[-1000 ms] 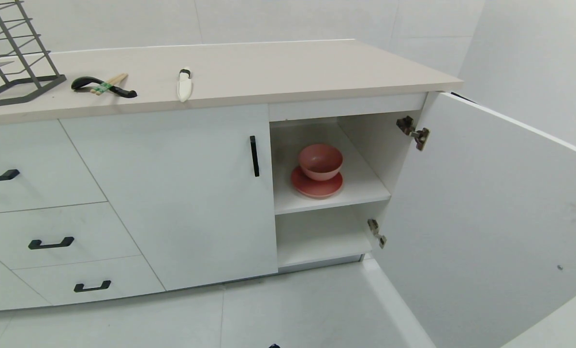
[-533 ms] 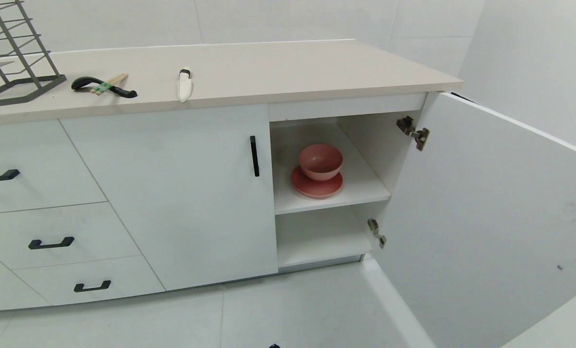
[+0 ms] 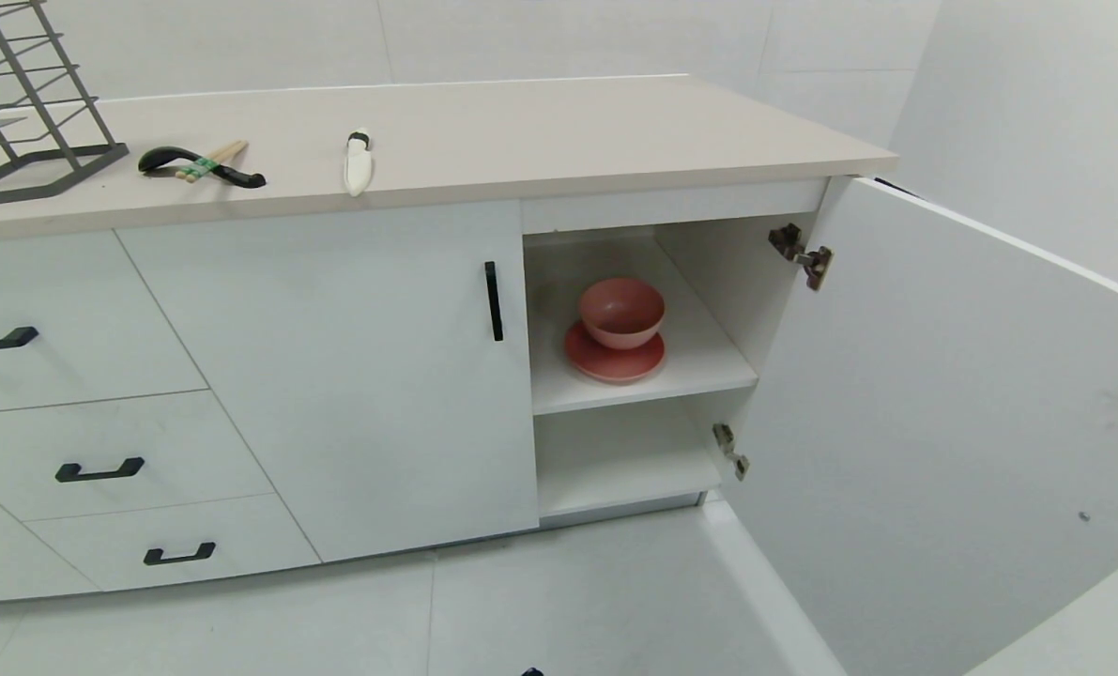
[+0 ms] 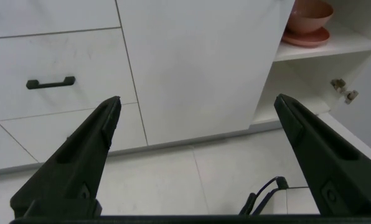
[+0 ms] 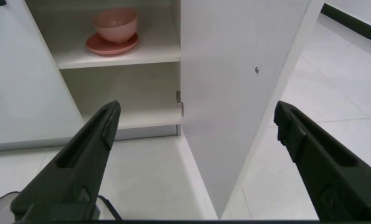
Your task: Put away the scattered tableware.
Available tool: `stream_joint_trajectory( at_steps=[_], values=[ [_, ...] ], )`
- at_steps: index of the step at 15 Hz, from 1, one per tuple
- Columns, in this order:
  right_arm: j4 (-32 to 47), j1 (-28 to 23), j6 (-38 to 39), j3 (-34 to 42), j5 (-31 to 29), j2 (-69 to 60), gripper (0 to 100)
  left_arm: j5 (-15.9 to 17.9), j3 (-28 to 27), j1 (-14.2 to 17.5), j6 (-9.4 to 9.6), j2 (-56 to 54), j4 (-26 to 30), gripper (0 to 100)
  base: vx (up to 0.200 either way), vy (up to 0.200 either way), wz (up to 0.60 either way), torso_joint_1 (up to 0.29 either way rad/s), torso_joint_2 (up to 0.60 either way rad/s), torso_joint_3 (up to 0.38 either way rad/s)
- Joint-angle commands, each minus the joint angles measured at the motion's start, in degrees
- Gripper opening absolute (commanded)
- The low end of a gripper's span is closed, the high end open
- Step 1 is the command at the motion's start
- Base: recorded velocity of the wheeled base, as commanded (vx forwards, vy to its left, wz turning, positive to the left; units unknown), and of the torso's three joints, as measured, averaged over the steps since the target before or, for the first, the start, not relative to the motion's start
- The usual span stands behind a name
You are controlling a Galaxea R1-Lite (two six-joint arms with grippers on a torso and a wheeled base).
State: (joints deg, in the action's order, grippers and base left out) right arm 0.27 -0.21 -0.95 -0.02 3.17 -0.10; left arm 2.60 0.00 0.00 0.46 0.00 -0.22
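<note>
Upper left on the counter (image 3: 540,131), spoon (image 3: 239,178), chopsticks (image 3: 225,153) and knife (image 3: 358,169) wait; left gripper (image 4: 198,106) and right gripper (image 5: 197,109) gape empty, so I'd grab handles mid-length.

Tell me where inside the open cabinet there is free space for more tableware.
The lower shelf looks bare. On the upper shelf, the pink bowl on its plate takes the middle; bare strips remain beside it toward the right wall and the closed door.

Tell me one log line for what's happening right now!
left gripper open | right gripper open | bowl on plate, upper shelf | door open | spoon, chopsticks, knife on counter
</note>
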Motion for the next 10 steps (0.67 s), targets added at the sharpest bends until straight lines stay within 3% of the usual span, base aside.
stream_joint_trajectory(
  at_steps=[1, 5, 10],
  values=[
    [0.0, 0.03, -0.02, 0.02, -0.01, 0.1, 100, 0.04, 0.0, 0.0, -0.02, 0.0, -0.04, 100, -0.2, -0.2, 0.0, 0.007, 0.0, 0.002],
    [0.0, 0.03, -0.1, -0.06, -0.01, 0.1, 100, 0.13, 0.0, 0.0, -0.11, 0.0, -0.04, 100, 0.0, 0.0, 0.0, 0.0, 0.0, 0.0],
    [0.0, 0.03, -0.02, 0.02, -0.01, 0.1, 100, -0.22, 0.0, 0.0, -0.02, 0.0, -0.13, 100, 0.0, -0.2, 0.0, 0.007, 0.0, 0.003]
  ],
)
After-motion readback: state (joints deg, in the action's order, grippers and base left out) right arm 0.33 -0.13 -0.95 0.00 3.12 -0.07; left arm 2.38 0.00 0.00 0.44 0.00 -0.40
